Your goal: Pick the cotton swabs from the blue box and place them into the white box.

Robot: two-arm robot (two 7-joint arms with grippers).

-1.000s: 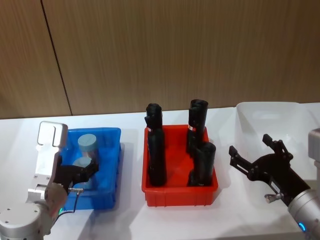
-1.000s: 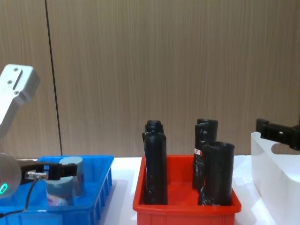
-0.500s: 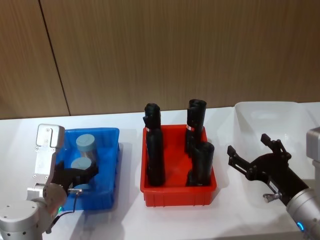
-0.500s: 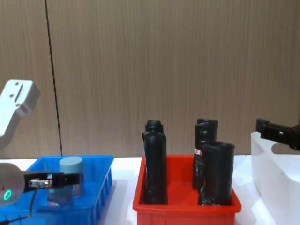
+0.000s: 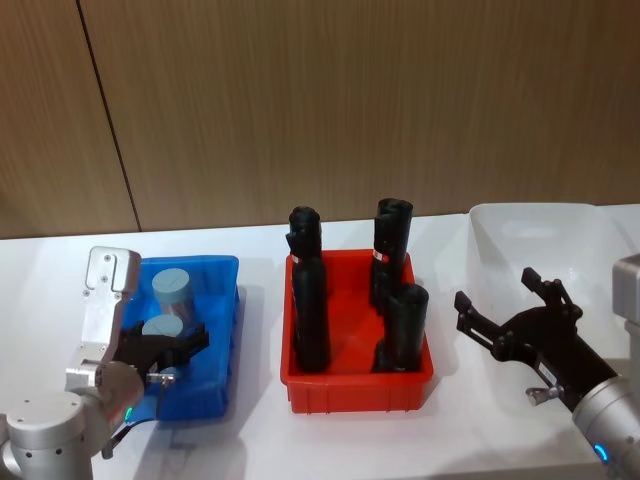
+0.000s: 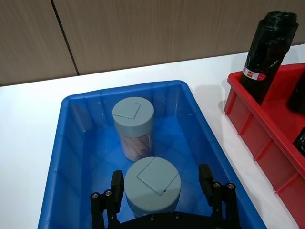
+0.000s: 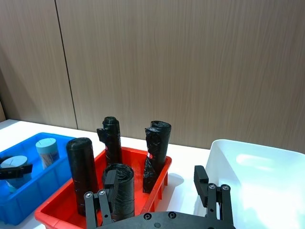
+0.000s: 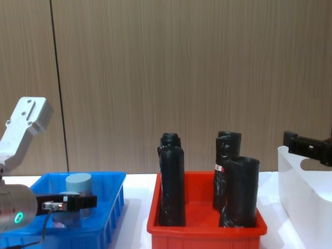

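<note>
Step in hand: grasp of the near swab tub (image 6: 153, 187), judged from the straddle.
Left gripper (image 6: 161, 175): down inside the blue box (image 6: 125, 88), at 8 o'clock on the desk (image 5: 260, 432).
Left fingers (image 6: 116, 180): spread wide, one at 9 and one at 3 o'clock of the lid, holding nothing; slim gap on one side, wider on the other.
Near swab tub: upright on the box floor, long axis vertical, flat lid facing up.
Far swab tub (image 6: 134, 119): upright too, at 12 o'clock of the near one, close behind but apart.
Doing it well: centre first so both pads meet the wall together; close below the lid, on the clear body; squeeze gently; lift straight up along the axis, clear of the rim and the far tub.
Right gripper (image 5: 494, 286): open and empty, hovering at 3 o'clock of the red bin (image 5: 360, 386), just short of the white box (image 5: 592, 214).
Route ahead: toward 3 o'clock, over the black rolls (image 5: 312, 300); height needed, likely.
</note>
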